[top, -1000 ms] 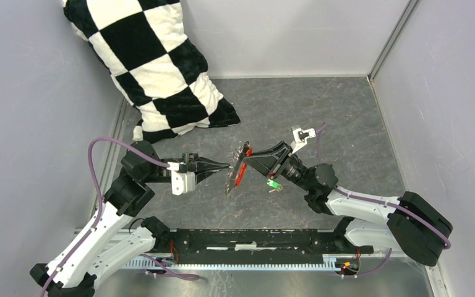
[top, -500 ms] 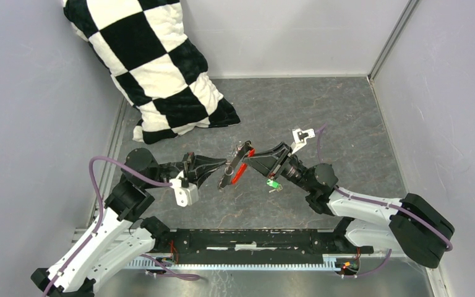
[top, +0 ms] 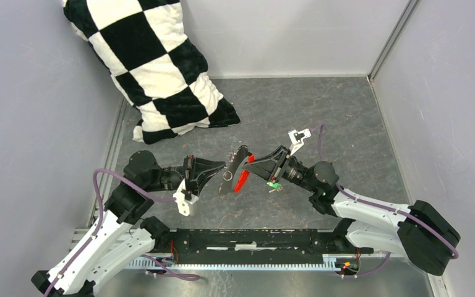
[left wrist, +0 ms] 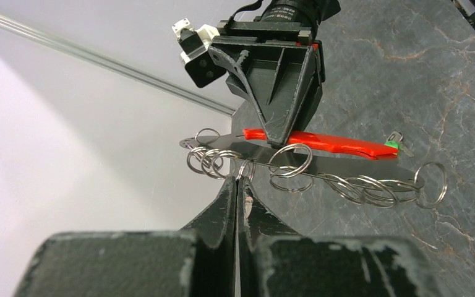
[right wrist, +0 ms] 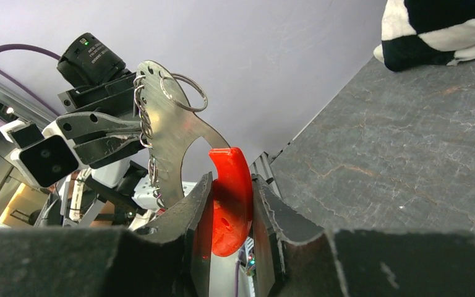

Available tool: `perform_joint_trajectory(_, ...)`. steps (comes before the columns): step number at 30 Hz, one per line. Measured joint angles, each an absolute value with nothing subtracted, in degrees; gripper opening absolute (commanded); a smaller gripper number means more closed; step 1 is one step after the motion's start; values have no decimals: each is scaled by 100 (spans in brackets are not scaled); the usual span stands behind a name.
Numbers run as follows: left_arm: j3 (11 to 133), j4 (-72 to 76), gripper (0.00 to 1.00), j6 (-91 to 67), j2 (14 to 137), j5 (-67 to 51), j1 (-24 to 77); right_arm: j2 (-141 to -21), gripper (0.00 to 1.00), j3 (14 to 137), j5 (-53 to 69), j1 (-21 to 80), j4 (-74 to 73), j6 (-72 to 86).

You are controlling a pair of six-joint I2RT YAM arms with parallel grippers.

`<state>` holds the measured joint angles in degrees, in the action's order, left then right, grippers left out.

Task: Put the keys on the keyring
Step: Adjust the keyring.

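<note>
The keyring is a red tag joined to a flat silvery plate strung with several thin rings. My right gripper is shut on the red tag and holds it above the table; it also shows in the left wrist view. My left gripper is shut, its tips pinching one small ring at the plate's edge; in the top view it is left of the keyring. The green-headed key lies on the table under my right wrist.
A black-and-white checkered pillow leans in the back left corner. Grey walls close the table on three sides. A black rail runs along the near edge between the arm bases.
My right gripper has brought the keyring lower and a little leftward, tilting it. My left arm has dropped and rolled its wrist, its tips staying at the rings.
</note>
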<state>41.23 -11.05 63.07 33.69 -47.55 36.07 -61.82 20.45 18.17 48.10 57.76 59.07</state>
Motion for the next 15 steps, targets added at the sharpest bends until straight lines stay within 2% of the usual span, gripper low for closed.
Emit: perform_joint_trajectory(15, 3968, -1109, 2, 6403, 3208, -4807, 3605, -6023, 1, 2091, 2075, 4654, 5374, 5848)
